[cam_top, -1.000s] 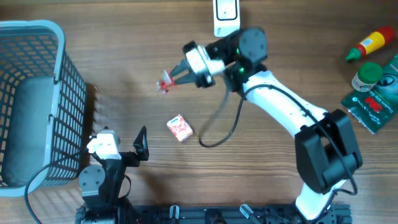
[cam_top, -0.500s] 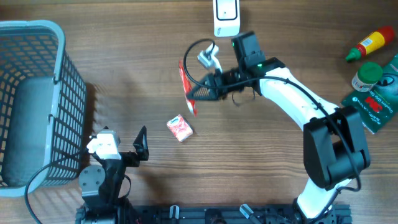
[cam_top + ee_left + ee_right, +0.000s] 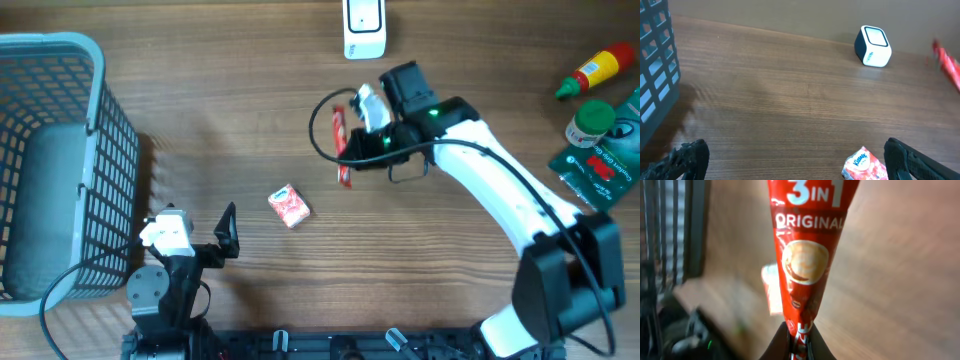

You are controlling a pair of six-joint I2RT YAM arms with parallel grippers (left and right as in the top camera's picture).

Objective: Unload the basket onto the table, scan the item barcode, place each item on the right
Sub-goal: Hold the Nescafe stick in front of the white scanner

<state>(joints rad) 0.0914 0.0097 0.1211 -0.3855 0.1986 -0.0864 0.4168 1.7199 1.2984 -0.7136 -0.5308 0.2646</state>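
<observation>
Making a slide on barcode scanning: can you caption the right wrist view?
Right claw pinches the bottom end of a red "3 in 1 Original" sachet, wooden table blurred behind.

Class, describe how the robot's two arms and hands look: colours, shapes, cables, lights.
The right arm has white links, black joints, a green light and a looping black cable. The left arm is black with a white block. The right hand and left hand have dark fingers.

The right pincer [image 3: 352, 150] is clamped on a thin red sachet [image 3: 340, 125]. Beyond it, at the table's far edge, stands the white scanner [image 3: 363, 28]. Nearer the robot, to its left, lies a small tissue pack [image 3: 289, 206]. Farther left, the left pincer [image 3: 203, 232] gapes wide.
</observation>
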